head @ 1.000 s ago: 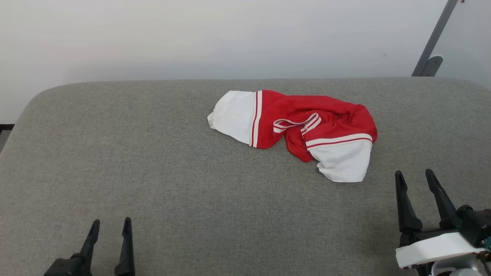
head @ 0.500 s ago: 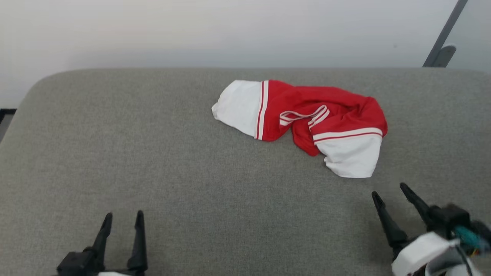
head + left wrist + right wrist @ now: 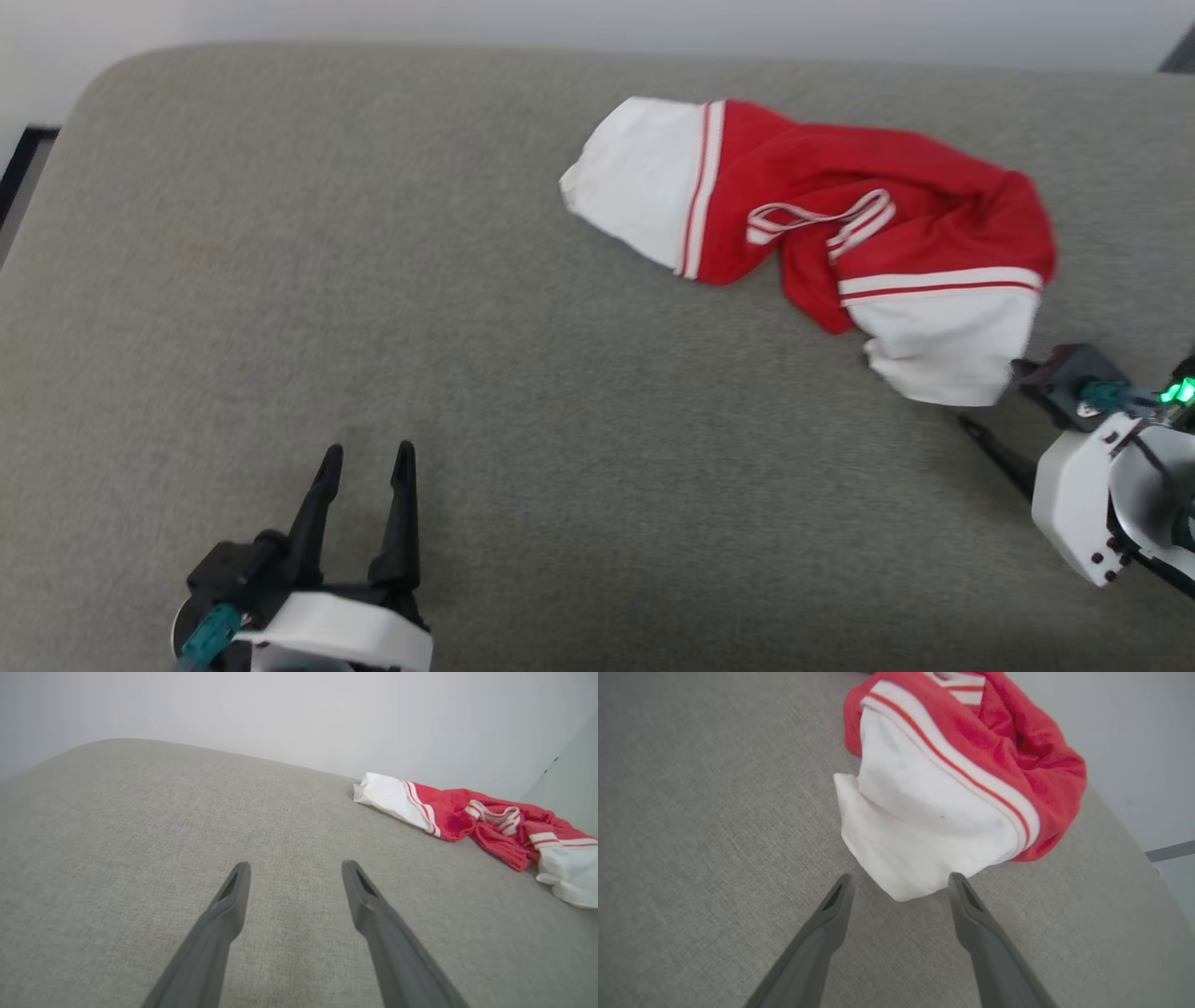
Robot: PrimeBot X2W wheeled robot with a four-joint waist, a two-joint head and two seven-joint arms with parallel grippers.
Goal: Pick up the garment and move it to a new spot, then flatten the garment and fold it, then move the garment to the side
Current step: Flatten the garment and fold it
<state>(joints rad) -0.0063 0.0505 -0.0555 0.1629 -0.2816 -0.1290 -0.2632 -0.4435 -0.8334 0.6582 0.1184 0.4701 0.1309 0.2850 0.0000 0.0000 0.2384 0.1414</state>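
Note:
The garment (image 3: 812, 233) is a crumpled red T-shirt with white sleeves and striped trim, lying at the far right of the grey padded surface (image 3: 373, 233). My right gripper (image 3: 990, 394) is turned on its side just beside the near white sleeve. In the right wrist view its open fingers straddle the tip of that sleeve, right gripper (image 3: 899, 879) against the garment (image 3: 952, 765); nothing is pinched. My left gripper (image 3: 367, 457) stands open and empty over bare fabric at the near left. From the left wrist, the left gripper (image 3: 295, 865) has the garment (image 3: 467, 816) far off to its upper right.
The padded surface has rounded corners and a pale wall (image 3: 299, 709) behind it. A dark strip of floor (image 3: 23, 159) shows past its left edge. Its right edge is out of the head view.
The head camera has dipped and the whole picture has shifted. My right gripper has rolled onto its side and closed in on the near white sleeve. The garment lies as before.

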